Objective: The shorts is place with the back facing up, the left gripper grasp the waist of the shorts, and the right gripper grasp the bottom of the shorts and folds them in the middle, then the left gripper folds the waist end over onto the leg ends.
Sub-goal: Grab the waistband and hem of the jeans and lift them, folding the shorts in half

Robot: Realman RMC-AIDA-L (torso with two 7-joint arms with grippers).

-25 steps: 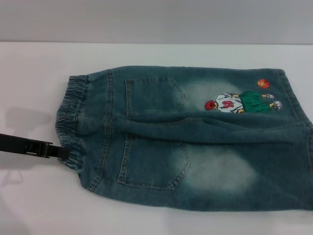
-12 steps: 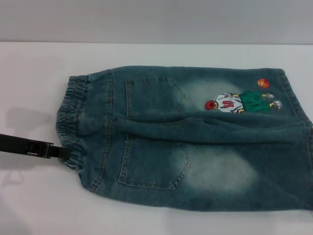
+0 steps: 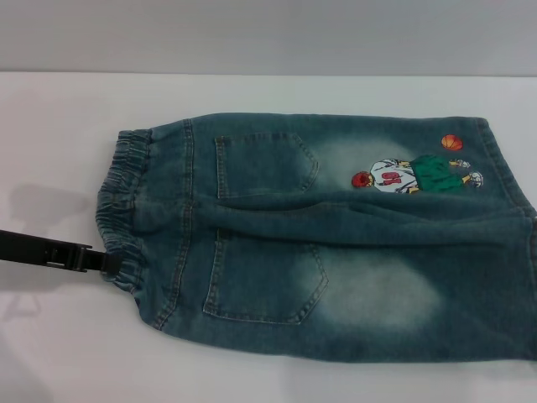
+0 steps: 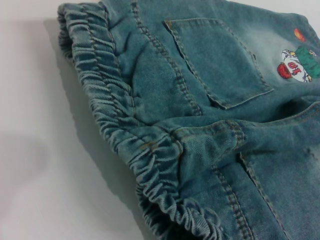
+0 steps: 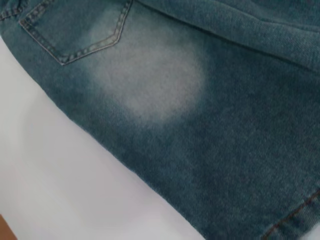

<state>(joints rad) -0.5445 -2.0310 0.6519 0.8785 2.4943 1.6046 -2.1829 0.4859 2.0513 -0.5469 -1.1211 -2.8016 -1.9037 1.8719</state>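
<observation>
Since nothing has shifted over the last second, my left gripper [image 3: 107, 262] still pinches the waist [image 3: 117, 210] at lower left; the shorts [image 3: 336, 243] lie unfolded.

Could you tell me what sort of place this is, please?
Probably a robot test bench for garment folding: a plain white table against a bare grey wall, the shorts spread flat, the left gripper at the waist.
</observation>
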